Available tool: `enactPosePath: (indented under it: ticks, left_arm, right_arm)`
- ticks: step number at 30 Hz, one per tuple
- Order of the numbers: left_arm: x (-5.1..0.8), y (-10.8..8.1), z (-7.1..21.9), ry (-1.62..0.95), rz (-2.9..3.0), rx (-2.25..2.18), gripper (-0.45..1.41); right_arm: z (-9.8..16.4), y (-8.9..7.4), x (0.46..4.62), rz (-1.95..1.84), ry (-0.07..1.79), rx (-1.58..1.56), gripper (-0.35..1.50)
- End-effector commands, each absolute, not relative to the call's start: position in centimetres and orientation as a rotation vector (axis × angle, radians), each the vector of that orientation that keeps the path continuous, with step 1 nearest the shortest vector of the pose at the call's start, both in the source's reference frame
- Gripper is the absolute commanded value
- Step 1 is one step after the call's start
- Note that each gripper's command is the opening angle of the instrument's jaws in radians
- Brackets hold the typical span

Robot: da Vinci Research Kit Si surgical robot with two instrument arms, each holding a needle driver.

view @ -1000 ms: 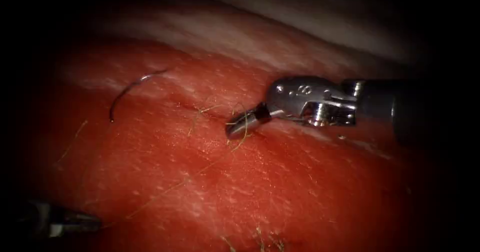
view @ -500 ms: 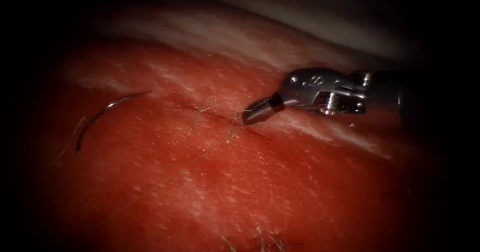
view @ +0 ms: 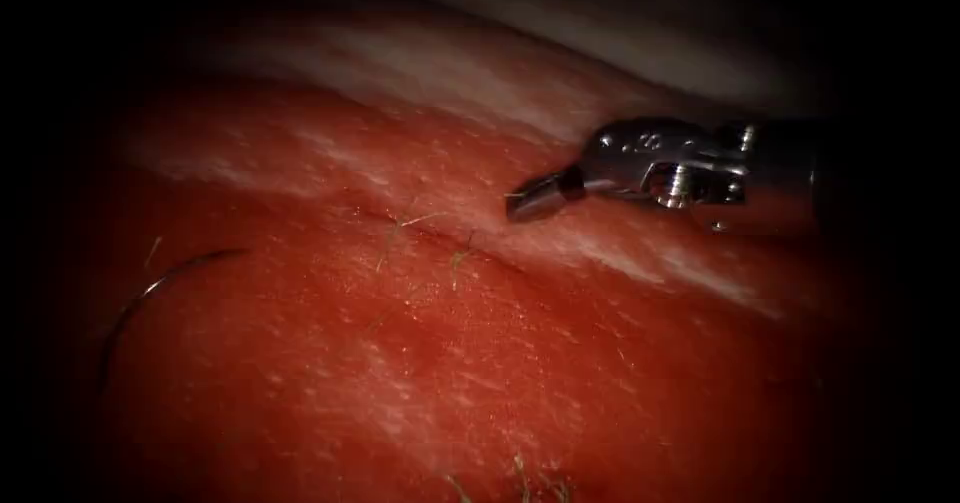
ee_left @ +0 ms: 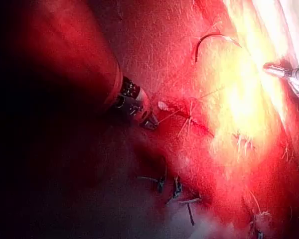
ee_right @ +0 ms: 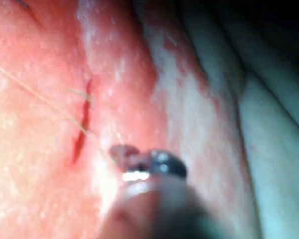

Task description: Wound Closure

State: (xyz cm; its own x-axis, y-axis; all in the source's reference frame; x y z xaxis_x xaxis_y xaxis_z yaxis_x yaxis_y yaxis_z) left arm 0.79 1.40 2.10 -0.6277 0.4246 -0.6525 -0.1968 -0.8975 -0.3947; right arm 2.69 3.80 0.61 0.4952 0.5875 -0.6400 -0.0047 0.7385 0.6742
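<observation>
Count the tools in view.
2. The right end effector, holding thread, hovers by the cut's right end; the left end effector grips thread beside the cut. The needle lies loose on the tissue, left of the cut.

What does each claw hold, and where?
Left claw grips the thin pale thread. The curved steel needle lies free on the red tissue, left of the cut. Right claw: shut on the thread.
</observation>
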Motion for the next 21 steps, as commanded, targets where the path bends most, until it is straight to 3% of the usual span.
enactPosePath:
  ticks: [1, 17, 18, 19, 21]
  left_arm:
    - [0.74, 1.3, 2.1, -0.419, 2.523, -1.122, -0.35]
    - [0.48, 1.8, 2.0, -0.39, 2.529, -1.158, -0.35]
    - [0.39, 2.0, 1.9, -0.368, 2.528, -1.18, -0.35]
    - [0.36, 2.0, 1.9, -0.358, 2.525, -1.189, -0.35]
    - [0.28, 2.3, 1.9, -0.325, 2.524, -1.223, -0.35]
  right_arm:
    - [0.6, 3.9, 2.79, 0.393, 1.0, 0.658, -0.35]
    - [0.7, 3.9, 2.63, 0.474, 0.953, 0.577, -0.35]
    - [0.7, 3.9, 2.63, 0.52, 0.96, 0.524, 0.37]
    - [0.7, 4.0, 2.63, 0.544, 0.966, 0.481, 0.78]
    - [0.7, 4.0, 2.62, 0.606, 0.967, 0.4, 1.21]
